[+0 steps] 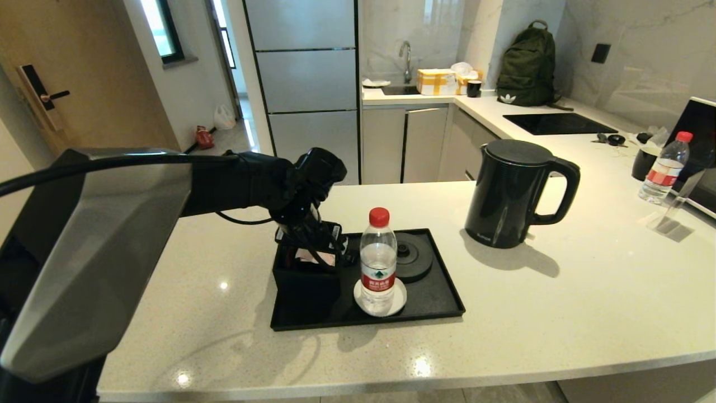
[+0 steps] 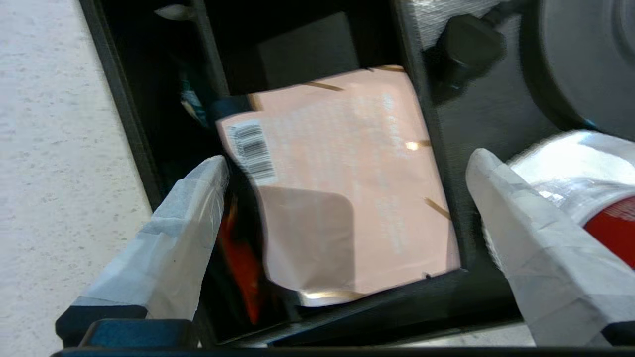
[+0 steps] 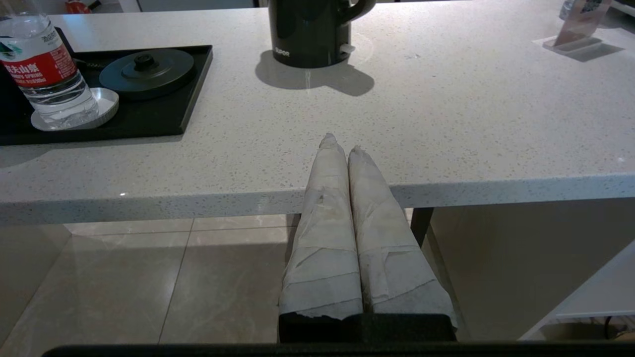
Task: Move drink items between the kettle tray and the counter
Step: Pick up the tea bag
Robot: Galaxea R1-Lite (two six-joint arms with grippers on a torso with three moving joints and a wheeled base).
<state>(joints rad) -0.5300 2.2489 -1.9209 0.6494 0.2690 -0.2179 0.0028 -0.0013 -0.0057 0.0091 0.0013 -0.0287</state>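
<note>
On the counter [image 1: 559, 313] — kettle [image 1: 517, 193], tray [image 1: 442, 305], likely stone.

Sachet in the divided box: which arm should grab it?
Left. The left gripper hangs open right over the sachet in the divided box; the right gripper is shut, parked off the counter edge.

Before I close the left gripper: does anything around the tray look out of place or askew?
Yes. The tall matte black kettle stands on the pale speckled counter, off its round base on the shallow black tray. The pinkish-beige sachet lies skewed in the small black box, between the open left gripper's fingers.
</note>
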